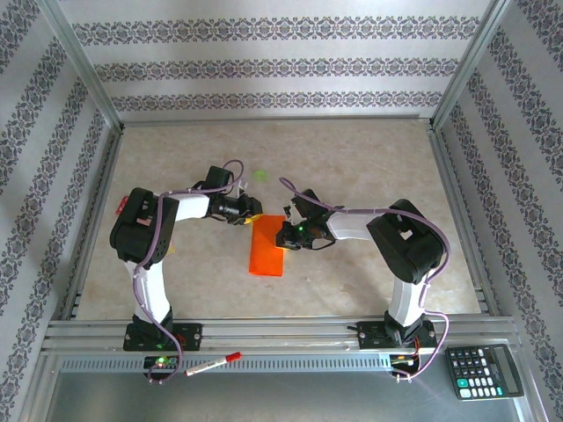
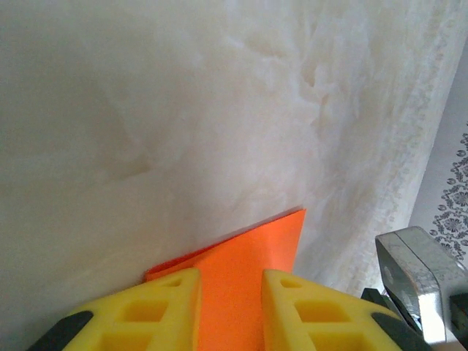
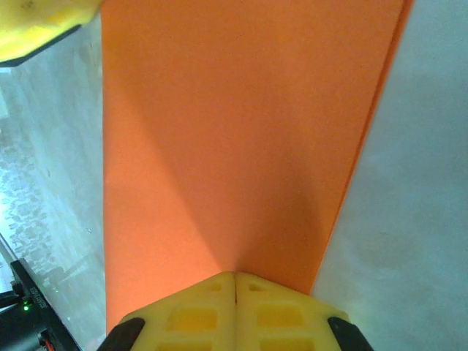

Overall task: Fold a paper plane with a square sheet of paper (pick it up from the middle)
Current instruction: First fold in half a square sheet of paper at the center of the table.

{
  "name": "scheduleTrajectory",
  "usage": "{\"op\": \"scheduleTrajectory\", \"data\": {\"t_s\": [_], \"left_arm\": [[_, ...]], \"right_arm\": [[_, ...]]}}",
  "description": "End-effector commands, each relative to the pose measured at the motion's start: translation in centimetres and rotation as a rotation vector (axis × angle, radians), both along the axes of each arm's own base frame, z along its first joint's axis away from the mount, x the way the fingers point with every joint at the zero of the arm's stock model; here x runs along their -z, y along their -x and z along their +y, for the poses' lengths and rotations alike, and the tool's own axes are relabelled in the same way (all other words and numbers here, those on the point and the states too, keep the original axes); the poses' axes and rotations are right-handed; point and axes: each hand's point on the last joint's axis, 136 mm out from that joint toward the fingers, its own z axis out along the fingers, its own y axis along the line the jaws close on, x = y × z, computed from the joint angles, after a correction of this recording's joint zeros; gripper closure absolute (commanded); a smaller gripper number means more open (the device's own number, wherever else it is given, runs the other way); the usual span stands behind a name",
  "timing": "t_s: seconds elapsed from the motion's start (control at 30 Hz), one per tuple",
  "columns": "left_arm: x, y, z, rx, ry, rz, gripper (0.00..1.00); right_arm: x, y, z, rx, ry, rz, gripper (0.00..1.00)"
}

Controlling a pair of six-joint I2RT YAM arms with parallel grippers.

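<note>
The square sheet of paper (image 1: pixel 267 251) lies mid-table as a bright orange, narrow rectangle folded over on itself. My left gripper (image 1: pixel 253 211) is at its far left corner. In the left wrist view its yellow fingers (image 2: pixel 168 300) stand apart, open, with the paper's corner (image 2: pixel 248 256) lying flat between and under them, two layers showing at the edge. My right gripper (image 1: pixel 283 236) is at the sheet's right edge. In the right wrist view it (image 3: pixel 235 275) is shut, its tips together and resting on the orange sheet (image 3: pixel 234 131).
A small red card (image 1: pixel 120 207) lies by the left rail and a tiny green spot (image 1: pixel 259 175) sits behind the paper. A red-capped pen (image 1: pixel 214 363) and a calculator (image 1: pixel 484 371) lie on the front ledge. Aluminium posts frame the table.
</note>
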Motion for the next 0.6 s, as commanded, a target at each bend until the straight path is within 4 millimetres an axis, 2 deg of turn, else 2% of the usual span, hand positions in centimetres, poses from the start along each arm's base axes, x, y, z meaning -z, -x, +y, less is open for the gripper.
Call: {"op": "scheduleTrajectory", "data": {"t_s": [0.0,0.1,0.23,0.33,0.43,0.57], "left_arm": [[-3.0,0.5,0.3,-0.018,0.038,-0.064,0.71],[-3.5,3.2,0.1,-0.009,0.059,-0.041,0.72],[-2.7,7.6,0.0,0.005,0.064,0.030,0.78],[-2.3,10.1,-0.5,0.034,0.077,0.070,0.81],[-1.8,11.7,-1.5,0.080,0.096,0.105,0.82],[-1.0,12.0,-1.9,0.090,0.104,0.125,0.84]], "right_arm": [[6.5,4.0,-6.7,0.056,0.327,0.153,1.00],[6.5,3.9,-6.7,0.059,0.326,0.152,1.00],[6.4,3.8,-6.6,0.059,0.324,0.151,1.00],[6.4,3.8,-6.6,0.061,0.325,0.150,1.00],[6.4,3.8,-6.6,0.061,0.326,0.149,1.00],[6.4,3.8,-6.5,0.056,0.326,0.151,1.00]]}}
